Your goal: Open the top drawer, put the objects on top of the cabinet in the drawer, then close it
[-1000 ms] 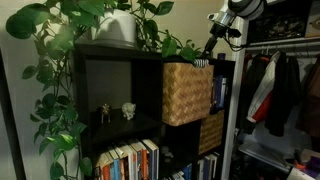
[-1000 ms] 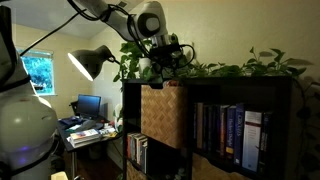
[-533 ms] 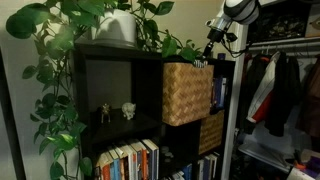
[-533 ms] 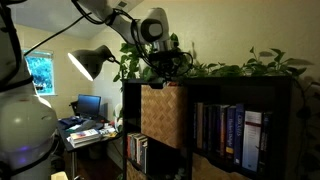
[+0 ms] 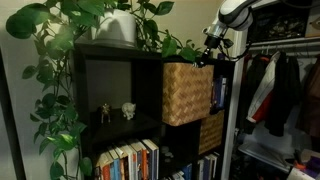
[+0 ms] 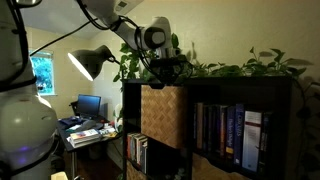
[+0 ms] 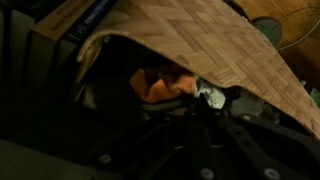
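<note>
- Tan square wicker bin (image 5: 188,93) upright in tall black cube-shelf cabinet (image 5: 77,110), front outward.
- Black gripper (image 5: 211,56) points down at its top rim; fingers shut.

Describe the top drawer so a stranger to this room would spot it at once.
Find the tall black cabinet with the leafy plant trailing over its top. In its top row, beside the open cube holding small figurines, sits the top drawer, a large tan wicker bin. It is bigger and lighter than the darker woven bin in the row below.
</note>
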### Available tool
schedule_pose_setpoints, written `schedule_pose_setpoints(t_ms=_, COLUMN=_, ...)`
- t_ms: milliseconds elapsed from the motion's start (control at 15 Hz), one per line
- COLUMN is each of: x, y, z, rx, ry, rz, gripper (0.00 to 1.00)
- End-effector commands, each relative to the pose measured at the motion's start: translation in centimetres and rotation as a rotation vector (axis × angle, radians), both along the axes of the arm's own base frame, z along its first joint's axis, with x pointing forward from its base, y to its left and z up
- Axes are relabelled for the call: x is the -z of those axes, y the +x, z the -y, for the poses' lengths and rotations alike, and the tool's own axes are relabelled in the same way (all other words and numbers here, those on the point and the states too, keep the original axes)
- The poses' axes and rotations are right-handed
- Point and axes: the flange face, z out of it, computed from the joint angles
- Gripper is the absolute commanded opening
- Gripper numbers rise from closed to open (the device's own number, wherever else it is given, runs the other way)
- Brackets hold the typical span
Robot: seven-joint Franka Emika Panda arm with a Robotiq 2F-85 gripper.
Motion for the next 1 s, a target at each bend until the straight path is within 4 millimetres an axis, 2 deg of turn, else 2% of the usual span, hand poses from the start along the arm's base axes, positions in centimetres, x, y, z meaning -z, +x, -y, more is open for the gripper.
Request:
schedule_pose_setpoints(t_ms=0, x=1.5, y=0.4, z=-0.3, rx=0.011, ry=-0.005, rz=-0.056, gripper=0.04)
schedule_pose_setpoints(t_ms=200, x=2.0, y=0.7, z=-0.5, rx=0.001, ry=-0.041, rz=-0.082, gripper=0.03)
schedule_pose_setpoints(t_ms=333, x=1.2, y=0.6, z=-0.7, rx=-0.007, ry=-0.062, rz=-0.085, gripper=0.04)
schedule_pose_setpoints(t_ms=400, x=0.4, y=0.6, z=-0.9, rx=-0.012, ry=-0.076, rz=-0.081, gripper=0.29)
schedule_pose_setpoints(t_ms=467, x=-0.7, y=0.6, z=-1.0, rx=-0.016, ry=-0.091, rz=-0.069, gripper=0.3)
schedule_pose_setpoints(t_ms=533, x=-1.6, y=0.6, z=-1.1, rx=-0.019, ry=-0.104, rz=-0.057, gripper=0.35)
schedule_pose_setpoints(t_ms=733, x=-4.6, y=0.6, z=-1.5, rx=-0.012, ry=-0.131, rz=-0.01, gripper=0.54)
schedule_pose_setpoints(t_ms=933, x=-6.4, y=0.4, z=-1.5, rx=-0.001, ry=-0.143, rz=0.003, gripper=0.73)
